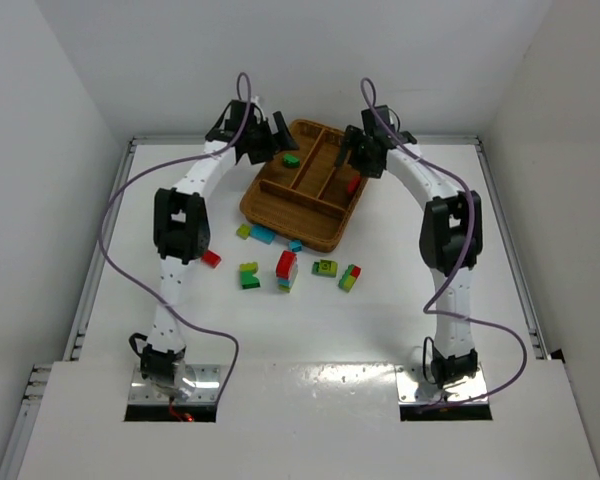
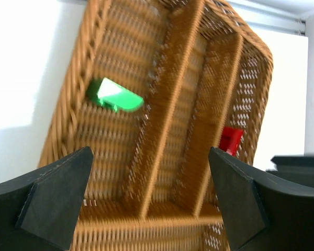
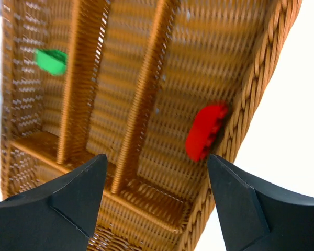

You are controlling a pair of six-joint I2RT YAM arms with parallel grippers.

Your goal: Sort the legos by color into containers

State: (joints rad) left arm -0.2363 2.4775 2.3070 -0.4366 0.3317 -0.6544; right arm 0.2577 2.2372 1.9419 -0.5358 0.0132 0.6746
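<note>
Broadly, the white tabletop carries a brown woven wicker tray with rounded corners, set at a slant near the far side and split lengthwise by wicker dividers.

Both arms reach over it. The left pincer hangs above the tray's left part, its black fingers spread wide and holding nothing. The right pincer hangs above the right part, likewise released and empty.

Inside the tray, a green brick lies in the leftmost long compartment. A red brick lies in the rightmost one, against the outer wall.

The other bricks lie loose on the tabletop just in front of the tray:
- a red-topped stack
- a lime-yellow and green pair
- a green piece
- a red, green and lime cluster
- a light blue brick beside a lime-yellow one
- a smaller light blue piece
- a small red brick off to the left
</note>
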